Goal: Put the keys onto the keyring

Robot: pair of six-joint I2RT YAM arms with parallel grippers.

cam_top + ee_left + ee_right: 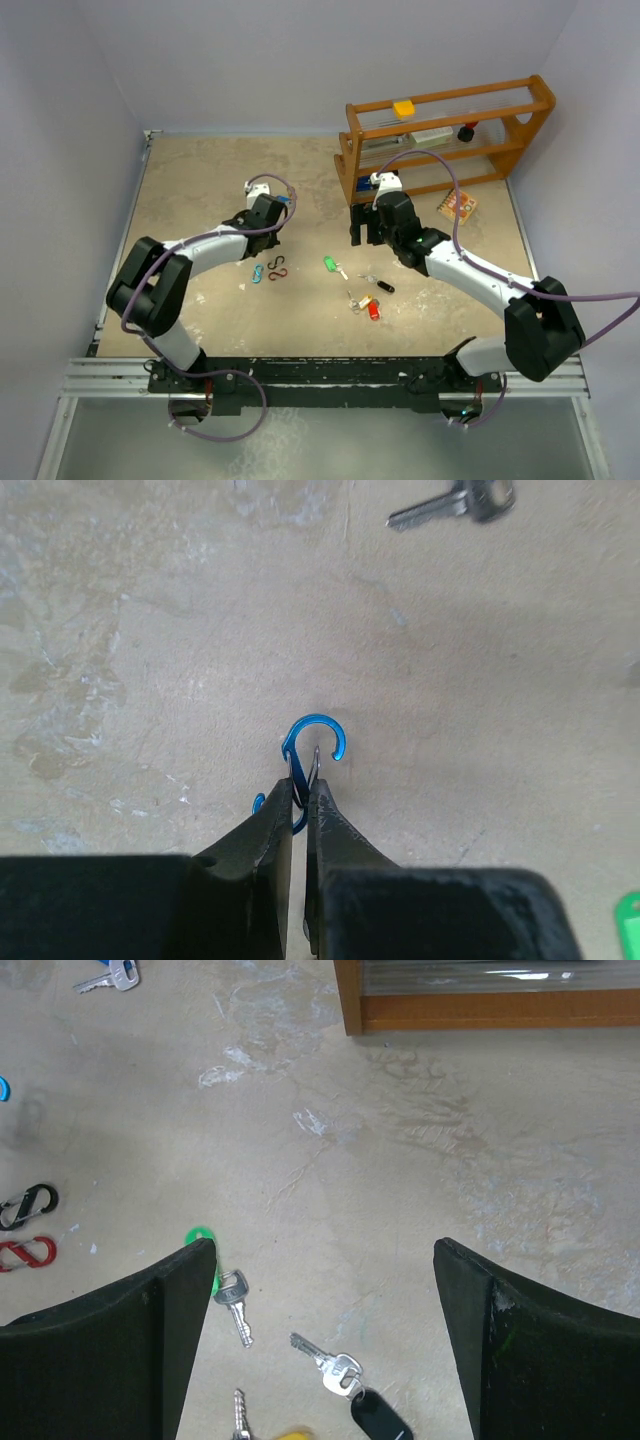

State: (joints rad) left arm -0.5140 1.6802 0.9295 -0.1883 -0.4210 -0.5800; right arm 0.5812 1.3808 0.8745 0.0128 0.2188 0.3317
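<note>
My left gripper [303,785] is shut on a blue S-shaped keyring clip [318,718], pinching its lower half; the upper hook sticks out past the fingertips. A silver key [455,502] lies beyond it. In the top view the left gripper [283,203] is at the table's middle left. My right gripper [322,1250] hangs open above the loose keys: one on a green tag [233,1295], one on a black tag [335,1365], and another by a yellow tag [240,1415]. From above, the green [331,265], black [384,286], yellow [365,302] and red [374,311] tagged keys lie between the arms.
A black clip [28,1205] and a red clip [28,1253] lie left of the keys, with a teal one [258,273] beside them. A wooden rack [445,140] stands at the back right, close behind the right gripper [362,228]. An orange card [457,205] lies by it.
</note>
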